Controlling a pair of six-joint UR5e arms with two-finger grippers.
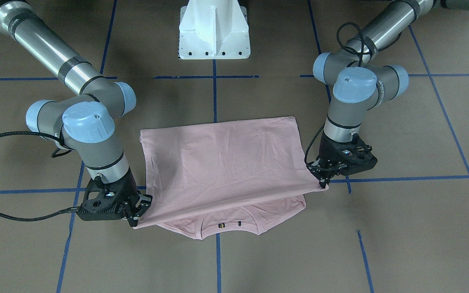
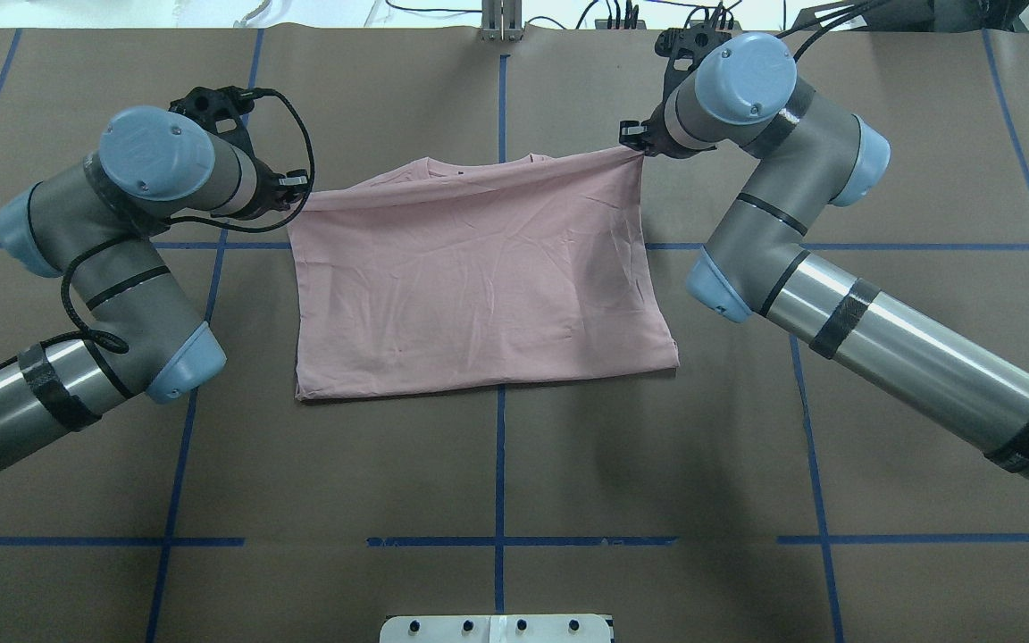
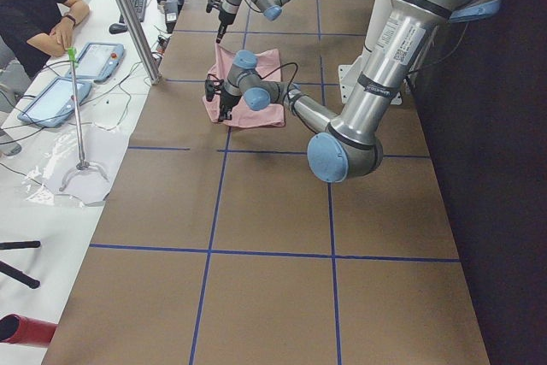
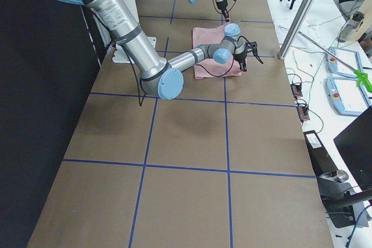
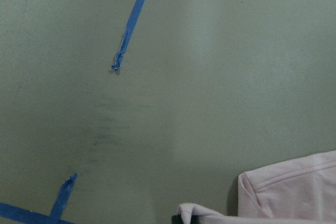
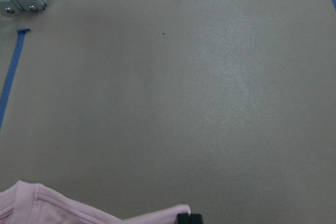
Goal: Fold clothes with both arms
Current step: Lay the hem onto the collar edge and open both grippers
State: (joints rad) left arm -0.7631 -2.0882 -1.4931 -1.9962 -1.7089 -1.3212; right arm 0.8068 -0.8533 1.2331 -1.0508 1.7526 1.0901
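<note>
Currently: one pale pink fabric T-shirt [image 1: 222,162]; two grey tubular arms, left arm [image 1: 350,101] and right arm [image 1: 96,142]; two black two-finger grippers. Shirt lies folded mid-frame on brown blue-taped table [image 1: 381,244]. The left gripper [image 1: 323,182] is clamped on its right corner, the right gripper [image 1: 134,217] on its lower-left corner; edge stretched taut between them.

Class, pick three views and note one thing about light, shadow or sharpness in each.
Exterior front-facing: soft arm shadows on the table, glare streaks along the metal tube of the right arm. Left wrist-mounted: greenish cast, T-shirt edge slightly soft. Exterior right: a black band fills the left side.
</note>
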